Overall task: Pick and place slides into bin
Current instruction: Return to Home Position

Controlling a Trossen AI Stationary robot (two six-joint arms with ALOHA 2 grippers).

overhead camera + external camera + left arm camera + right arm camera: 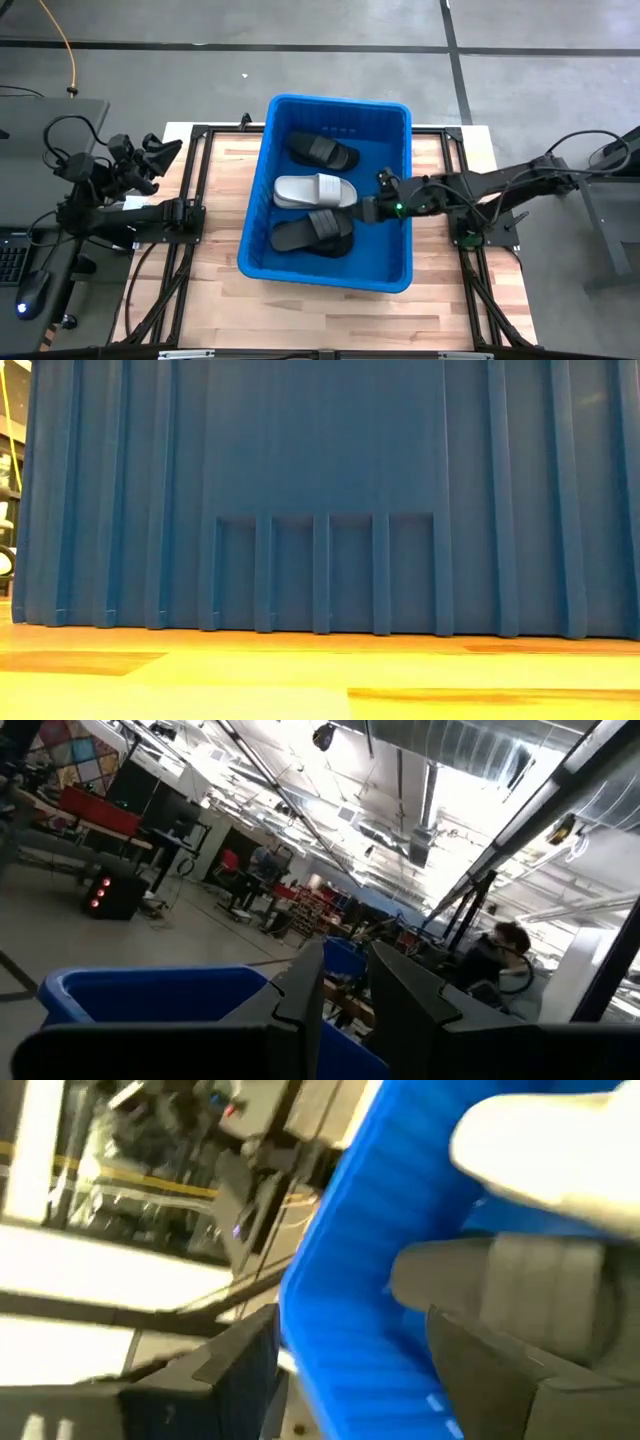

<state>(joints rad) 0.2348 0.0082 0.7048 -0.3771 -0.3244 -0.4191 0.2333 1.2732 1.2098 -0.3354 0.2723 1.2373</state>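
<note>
The blue bin (340,101) stands mid-table and holds three pairs of slides lying on its floor: a black pair (325,152) at the far end, a white pair (315,190) in the middle and a black pair (312,232) at the near end. My right gripper (368,208) hangs over the bin's right half, open, with nothing between its fingers; its wrist view (370,1380) shows the bin wall (350,1280), the near black slides (520,1285) and the white slides (550,1140). My left gripper (160,152) waits off the table's left edge, its fingers (300,1000) slightly apart on nothing. The low view shows the bin's wall (320,480) and the tabletop in front of it.
Bare wooden tabletop (215,200) lies to the left and right of the bin, framed by black rails (190,180). A keyboard and mouse (30,290) sit off the table's left. In the left wrist view a person (495,955) sits in the room beyond.
</note>
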